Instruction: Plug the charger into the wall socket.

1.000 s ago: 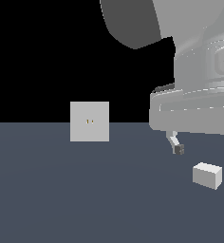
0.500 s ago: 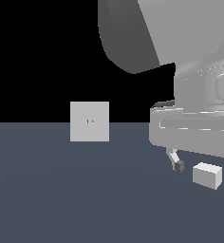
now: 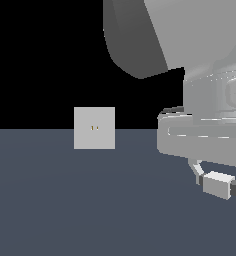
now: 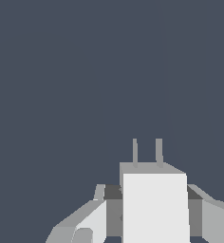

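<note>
My arm (image 3: pixel 190 60) is filling the exterior view's right, w/ the grey floor (image 3: pixel 65 200) spreading under it. The wall socket (image 3: pixel 94 128) is standing upright, well apart from me toward the exterior view's left, two slots at its centre. My gripper (image 3: pixel 219 185) is hanging low by the floor, fingers (image 4: pixel 88 223) pinching the charger (image 4: pixel 154 204) from both sides. Its two prongs (image 4: pixel 146 152) are sticking out ahead.
</note>
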Controlling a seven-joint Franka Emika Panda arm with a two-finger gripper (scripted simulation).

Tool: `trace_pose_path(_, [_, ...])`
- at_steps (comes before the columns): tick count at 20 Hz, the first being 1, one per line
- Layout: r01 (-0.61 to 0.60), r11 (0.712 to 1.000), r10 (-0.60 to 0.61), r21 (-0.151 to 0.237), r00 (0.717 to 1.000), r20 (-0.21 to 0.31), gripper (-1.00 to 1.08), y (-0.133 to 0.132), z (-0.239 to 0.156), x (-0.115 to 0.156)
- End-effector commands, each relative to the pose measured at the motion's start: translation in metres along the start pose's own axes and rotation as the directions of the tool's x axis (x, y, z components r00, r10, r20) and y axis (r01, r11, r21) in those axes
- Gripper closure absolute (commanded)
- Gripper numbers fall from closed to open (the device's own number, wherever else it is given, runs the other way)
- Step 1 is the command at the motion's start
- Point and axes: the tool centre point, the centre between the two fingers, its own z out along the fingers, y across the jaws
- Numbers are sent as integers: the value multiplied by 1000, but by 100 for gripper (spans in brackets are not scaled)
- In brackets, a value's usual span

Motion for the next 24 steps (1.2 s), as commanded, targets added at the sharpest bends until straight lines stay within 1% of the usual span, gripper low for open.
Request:
trace_pose_path(1, [0, 1000, 0, 0, 1000, 0, 108, 0, 0, 0])
trace_pose_path(5, [30, 1000, -30, 3, 1000, 0, 108, -7, -3, -2])
trace_pose_path(9, [116, 993, -116, 10, 993, -2, 108, -27, -12, -8])
trace_pose_path(12, [214, 977, -214, 19, 977, -4, 108, -49, -23, -16])
trace_pose_path(14, [291, 956, -291, 26, 957, -6, 108, -67, -31, -25])
trace_pose_path(16, [377, 926, -376, 34, 926, -10, 108, -85, -41, -37])
trace_pose_path(17, [421, 906, -421, 39, 907, -12, 108, -94, -47, -44])
trace_pose_path(20, [551, 833, -551, 51, 834, -19, 108, -121, -63, -68])
trace_pose_path(24, [674, 736, -673, 63, 739, -28, 108, -144, -81, -98])
